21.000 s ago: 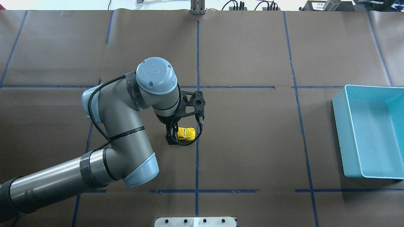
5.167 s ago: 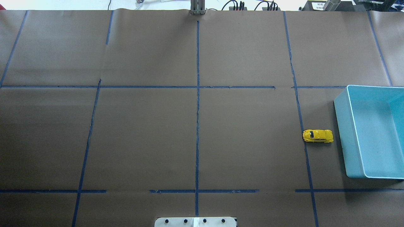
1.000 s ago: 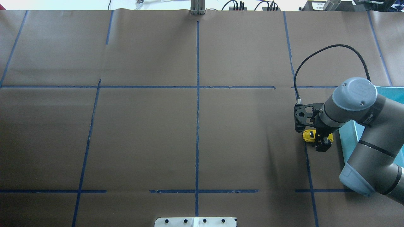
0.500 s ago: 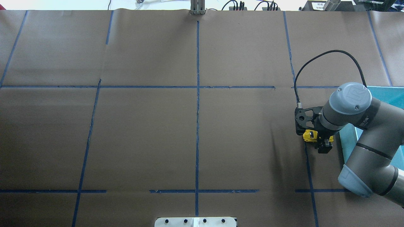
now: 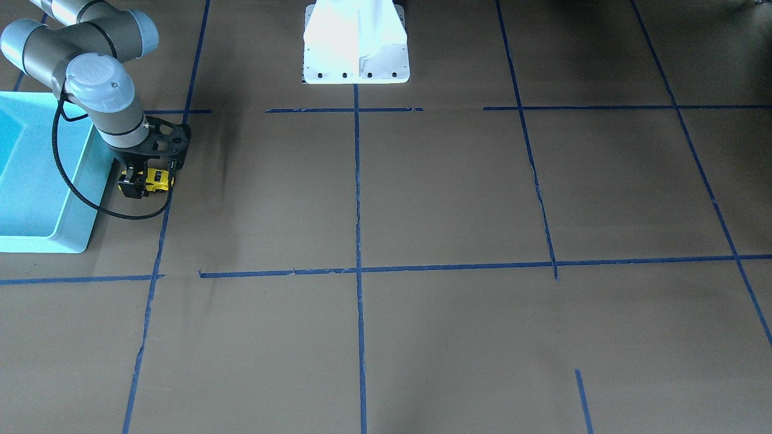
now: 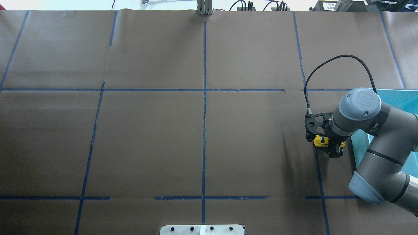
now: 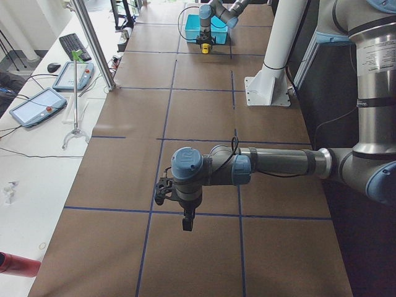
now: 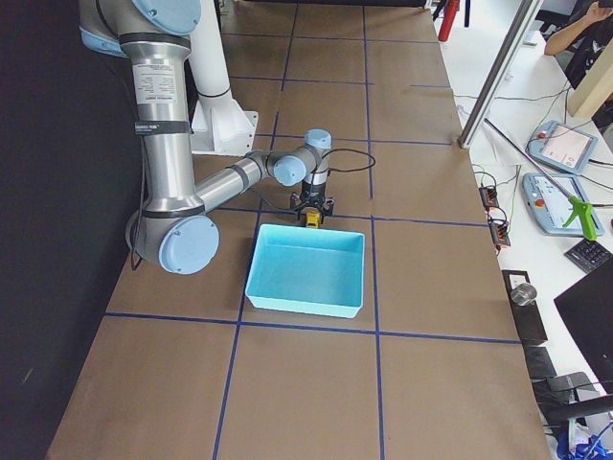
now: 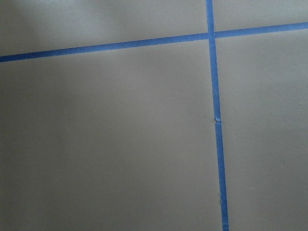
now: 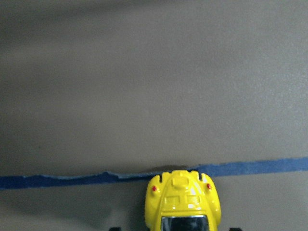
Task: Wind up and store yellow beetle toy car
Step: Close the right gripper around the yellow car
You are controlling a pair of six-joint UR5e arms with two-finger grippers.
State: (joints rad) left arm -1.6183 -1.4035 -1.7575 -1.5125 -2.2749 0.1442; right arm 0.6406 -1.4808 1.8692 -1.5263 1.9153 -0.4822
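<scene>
The yellow beetle toy car stands on the brown table just left of the turquoise bin. It also shows in the front view and at the bottom of the right wrist view. My right gripper is low over the car, with one finger on each side of it. The jaws are open, with small gaps to the car's sides. My left gripper shows only in the exterior left view, hanging above bare table far from the car. I cannot tell whether it is open or shut.
The bin is empty and sits at the table's right end, close beside the car. Blue tape lines cross the brown paper cover. The robot's white base stands at the table's near edge.
The car, under the open left gripper at table centre earlier, then stood alone by the bin. The right arm came over it and sank slightly lower in the last second.
</scene>
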